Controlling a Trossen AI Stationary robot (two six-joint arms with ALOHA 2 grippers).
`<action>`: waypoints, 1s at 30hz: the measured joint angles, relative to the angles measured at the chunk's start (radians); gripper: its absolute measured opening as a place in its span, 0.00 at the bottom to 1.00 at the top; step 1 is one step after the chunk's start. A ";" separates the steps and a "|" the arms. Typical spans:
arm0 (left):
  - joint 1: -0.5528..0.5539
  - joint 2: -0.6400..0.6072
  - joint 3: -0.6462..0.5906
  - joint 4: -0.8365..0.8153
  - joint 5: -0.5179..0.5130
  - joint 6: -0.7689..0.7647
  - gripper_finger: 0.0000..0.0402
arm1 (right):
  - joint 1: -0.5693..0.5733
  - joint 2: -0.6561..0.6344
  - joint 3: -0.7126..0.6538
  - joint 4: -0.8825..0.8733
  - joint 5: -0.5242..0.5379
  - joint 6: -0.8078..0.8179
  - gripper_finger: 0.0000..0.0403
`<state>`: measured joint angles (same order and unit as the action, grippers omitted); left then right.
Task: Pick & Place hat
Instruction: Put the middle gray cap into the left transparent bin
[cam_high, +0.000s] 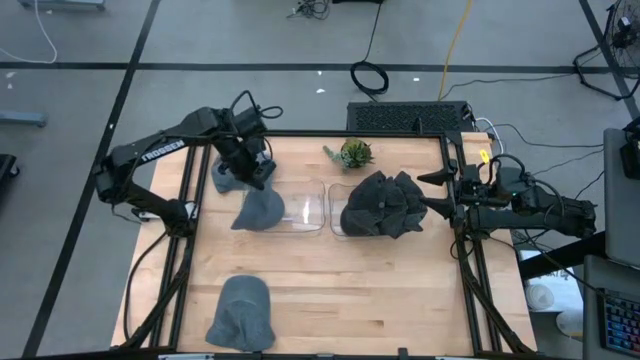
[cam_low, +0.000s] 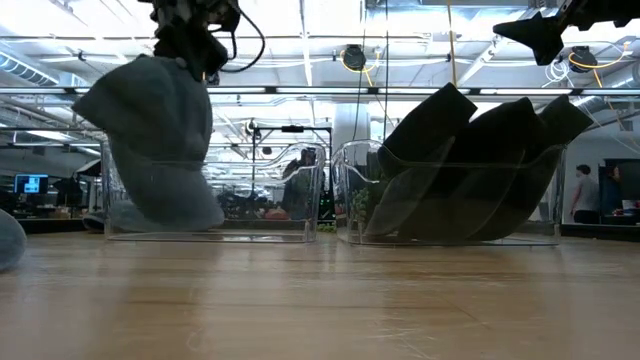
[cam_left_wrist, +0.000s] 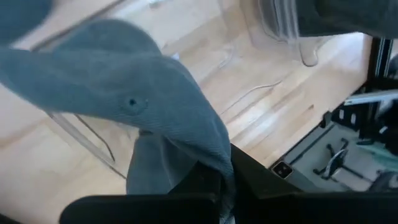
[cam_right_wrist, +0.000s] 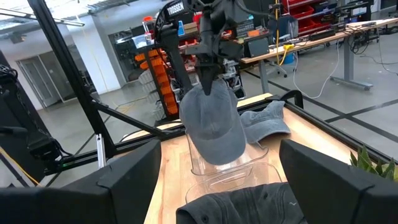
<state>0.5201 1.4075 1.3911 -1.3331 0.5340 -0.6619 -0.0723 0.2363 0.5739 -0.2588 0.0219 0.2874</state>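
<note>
My left gripper (cam_high: 250, 160) hangs over the table's far left and is shut on a blue-grey hat (cam_high: 258, 210), which dangles over the left end of a clear bin (cam_high: 305, 208). In the low view the hat (cam_low: 150, 150) hangs below the gripper (cam_low: 190, 45). A second grey hat (cam_high: 222, 178) lies flat on the table behind the gripper, and a third (cam_high: 243, 312) lies at the near edge. Dark hats (cam_high: 382, 204) fill the right bin. My right gripper (cam_high: 428, 194) waits open at the table's right edge. My left gripper pinches the hat's upper edge (cam_left_wrist: 217, 163) between its two fingers (cam_left_wrist: 249, 180), coming from above and pointing down. The hat hangs below the fingers, its crown with the top button (cam_left_wrist: 132, 102) facing outward. Its lower end (cam_low: 170, 215) reaches into the bin's left end; whether it rests there I cannot tell.
A small potted plant (cam_high: 352, 153) stands at the far edge between the bins. Black frame rails (cam_high: 185, 260) run along the table's left and right sides. Bare wood (cam_high: 380, 290) lies in front of both bins.
</note>
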 joint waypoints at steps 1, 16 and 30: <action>0.003 0.000 -0.012 -0.001 0.001 -0.017 0.02 | 0.000 0.000 0.000 0.000 0.000 0.000 0.79; 0.024 0.000 -0.034 0.001 -0.050 -0.080 0.39 | 0.000 0.000 0.000 0.000 -0.053 -0.011 0.79; 0.068 0.000 0.234 0.069 -0.183 -0.022 0.63 | 0.000 0.000 0.000 0.000 -0.053 -0.010 0.79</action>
<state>0.5883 1.4075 1.6256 -1.2640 0.3508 -0.6836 -0.0719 0.2367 0.5739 -0.2588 -0.0311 0.2775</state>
